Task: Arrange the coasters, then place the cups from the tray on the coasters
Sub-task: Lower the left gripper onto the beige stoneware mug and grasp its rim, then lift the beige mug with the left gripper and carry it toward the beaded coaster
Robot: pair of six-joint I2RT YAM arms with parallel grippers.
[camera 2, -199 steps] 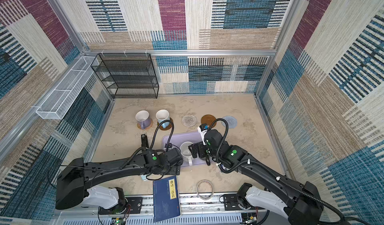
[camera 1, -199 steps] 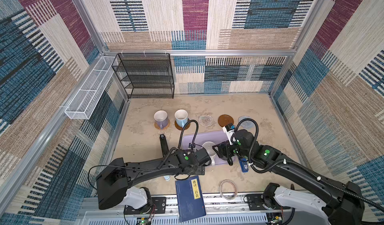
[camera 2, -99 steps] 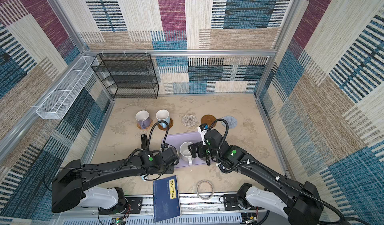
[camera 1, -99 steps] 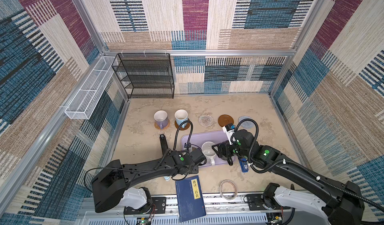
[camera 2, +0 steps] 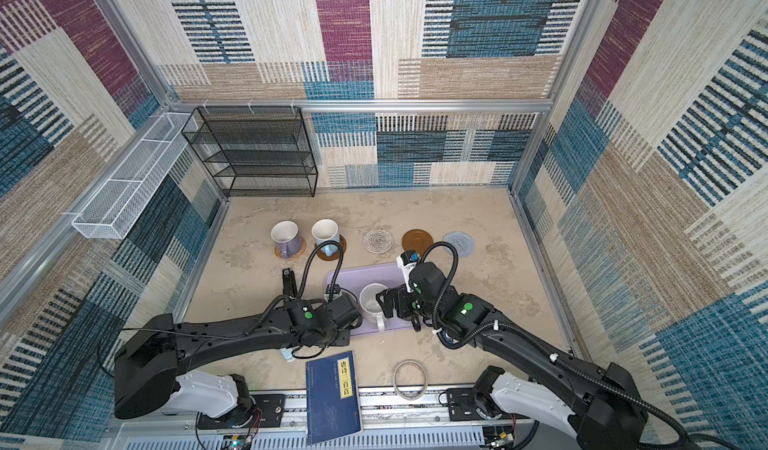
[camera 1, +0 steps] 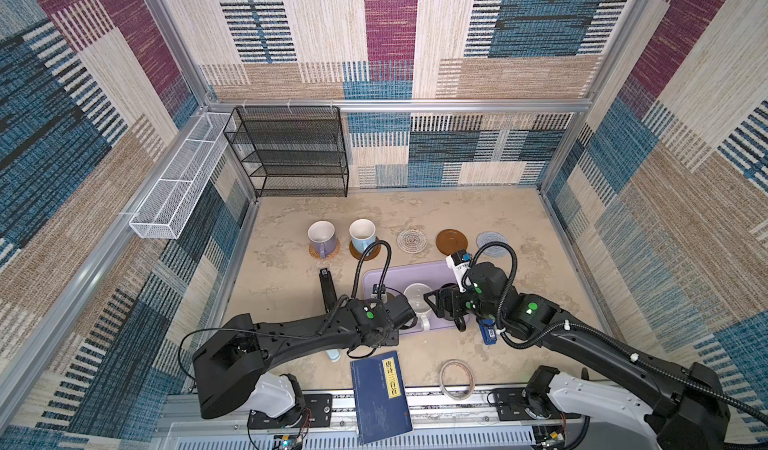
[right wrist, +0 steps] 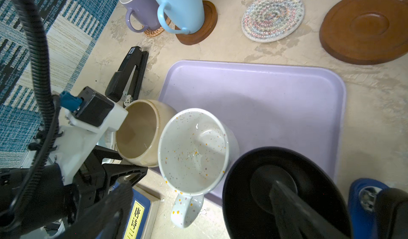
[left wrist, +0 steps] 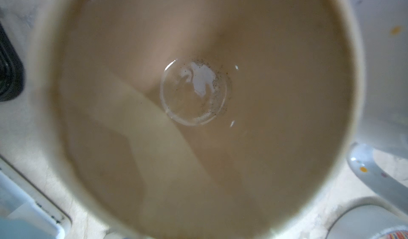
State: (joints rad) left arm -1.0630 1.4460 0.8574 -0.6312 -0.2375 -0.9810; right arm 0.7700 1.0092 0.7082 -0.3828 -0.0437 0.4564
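Note:
On the lilac tray (right wrist: 265, 98) stand a beige cup (right wrist: 136, 132), a speckled white cup (camera 1: 417, 298) and a black cup (right wrist: 242, 193). My left gripper (right wrist: 132, 164) is pinched in at the beige cup's near side, and that cup fills the left wrist view. My right gripper (right wrist: 340, 207) is open, with one finger above the black cup. At the back, a lilac cup (camera 1: 321, 236) sits on a tan coaster (camera 1: 328, 253) and a light blue cup (camera 1: 362, 234) on a dark brown one (camera 1: 370, 253). The lacy (camera 1: 412, 240), brown (camera 1: 451, 242) and grey-blue (camera 1: 490, 242) coasters are bare.
A dark blue book (camera 1: 380, 394) and a clear tape ring (camera 1: 456, 377) lie at the front edge. A black stapler (camera 1: 326, 288) lies left of the tray and a blue item (camera 1: 487, 333) lies to its right. A black wire rack (camera 1: 291, 153) stands at the back left.
My left gripper's jaws have closed in on the beige cup. The right arm has not moved.

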